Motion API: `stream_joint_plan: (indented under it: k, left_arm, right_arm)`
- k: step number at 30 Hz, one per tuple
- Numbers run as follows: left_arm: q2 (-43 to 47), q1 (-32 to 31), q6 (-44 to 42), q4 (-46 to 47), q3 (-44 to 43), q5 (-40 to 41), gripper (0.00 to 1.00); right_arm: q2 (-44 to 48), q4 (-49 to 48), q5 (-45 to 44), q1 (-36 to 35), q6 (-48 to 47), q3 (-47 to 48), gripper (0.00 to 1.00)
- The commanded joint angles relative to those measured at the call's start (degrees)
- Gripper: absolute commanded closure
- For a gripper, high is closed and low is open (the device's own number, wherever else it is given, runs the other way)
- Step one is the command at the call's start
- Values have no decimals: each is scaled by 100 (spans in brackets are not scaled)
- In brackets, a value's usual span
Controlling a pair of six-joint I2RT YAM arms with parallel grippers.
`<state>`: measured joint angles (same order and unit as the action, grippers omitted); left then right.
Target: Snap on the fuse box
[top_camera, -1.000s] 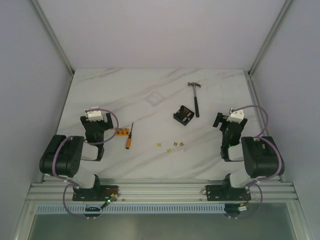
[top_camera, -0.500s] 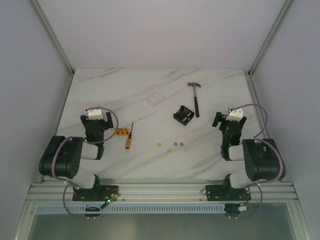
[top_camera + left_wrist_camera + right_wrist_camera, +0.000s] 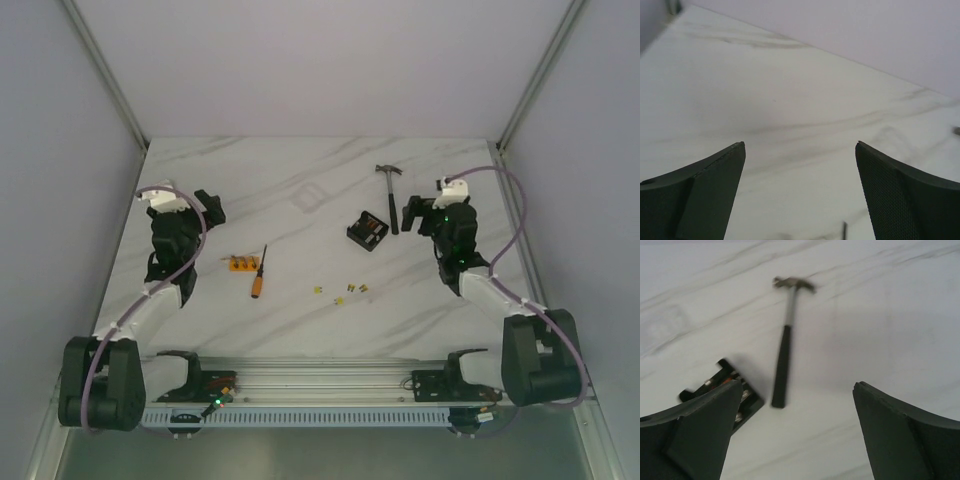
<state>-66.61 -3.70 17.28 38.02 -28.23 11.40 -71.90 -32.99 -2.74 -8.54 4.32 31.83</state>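
The fuse box [image 3: 367, 232] is a small black square box with orange fuses inside, lying open on the marble table right of centre. Its clear lid [image 3: 308, 198] lies apart, farther back and to the left. My right gripper [image 3: 415, 212] is open and empty, hovering just right of the box, near the hammer. In the right wrist view the box [image 3: 720, 385] shows partly behind my left finger, and the gripper [image 3: 797, 385] holds nothing. My left gripper [image 3: 207, 206] is open and empty over the left of the table. The left wrist view shows it [image 3: 800, 145] over bare marble.
A hammer [image 3: 392, 200] lies just right of the fuse box and also shows in the right wrist view [image 3: 784, 355]. An orange-handled screwdriver [image 3: 259, 272] and a flat orange block [image 3: 243, 264] lie left of centre. Tiny yellow fuses [image 3: 350, 290] are scattered in front of the box.
Both arms have unfolded and reached away from their bases. The left gripper moved back and up; the right gripper moved back and toward the hammer and fuse box. Objects have not moved.
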Motion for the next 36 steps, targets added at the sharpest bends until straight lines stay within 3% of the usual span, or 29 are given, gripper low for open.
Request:
stream_joint_plan:
  k: [1,7,21,29,36]
  left_arm:
    - [226,19,1302,-1002,-113,-1007,0]
    - [133,-110,1831,-1266,-210,-1887,0]
    - [-252,-808,1849,-1434,-286,-2337,0]
    - [-372,-1093,1857,-1467,-280,-2421,0]
    - [-441,-1359,1901,-1508,-233,-2476,0]
  right_arm:
    - [-247,903,893,-418,390,280,0]
    - [-1021,931,1050,-649,691,954,2]
    - [-3553,1484,1776,-921,642,3121,6]
    - [-3826,1854,2272,-1352,375,3265,7]
    - [-3369,2071,2403,-1926,20,2896,9]
